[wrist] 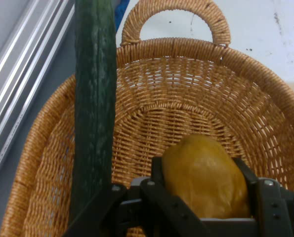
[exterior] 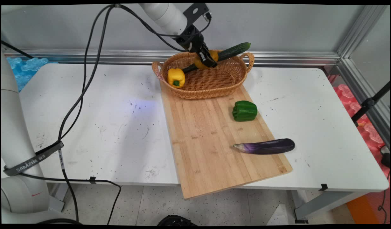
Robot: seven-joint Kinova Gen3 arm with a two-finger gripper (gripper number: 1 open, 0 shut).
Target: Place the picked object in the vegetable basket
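Held thing: a yellow-orange rounded fruit or vegetable, smooth-skinned, possibly a lemon or potato point(wrist: 205, 180); its kind cannot be told for certain. It sits between the two fingers, over the inside of the basket, toward the far rim.
Gripper point(exterior: 208, 60): black, two fingers closed against the sides of the yellow-orange piece; in the hand view a finger point(wrist: 246, 174) presses its right flank and the other its left. The hand reaches down from the upper left into the basket.
Basket point(exterior: 211, 90): oval wicker, a loop handle at each end, standing on the far end of the board. One handle shows plainly in the hand view beyond the held piece.
Cucumber point(exterior: 233, 51): long, dark green, lying slantwise across the basket, its upper end propped on the far-right rim and jutting past it, its lower end down inside. It runs just beside the gripper; whether they touch cannot be told.
Yellow pepper point(exterior: 176, 77): inside the basket at its left end, resting against the wall, green stem pointing down and forward.
Board point(exterior: 208, 143): pale wooden cutting board, set askew on the table, near corner overhanging the table's front edge.
Green pepper point(exterior: 244, 110): on the board, right side, just in front of the basket and apart from it.
Eggplant point(exterior: 265, 146): purple, lying crosswise at the board's right edge, rounded end past the edge over the table.
Table point(exterior: 103, 127): white, scuffed, with black cables hanging over its left part.
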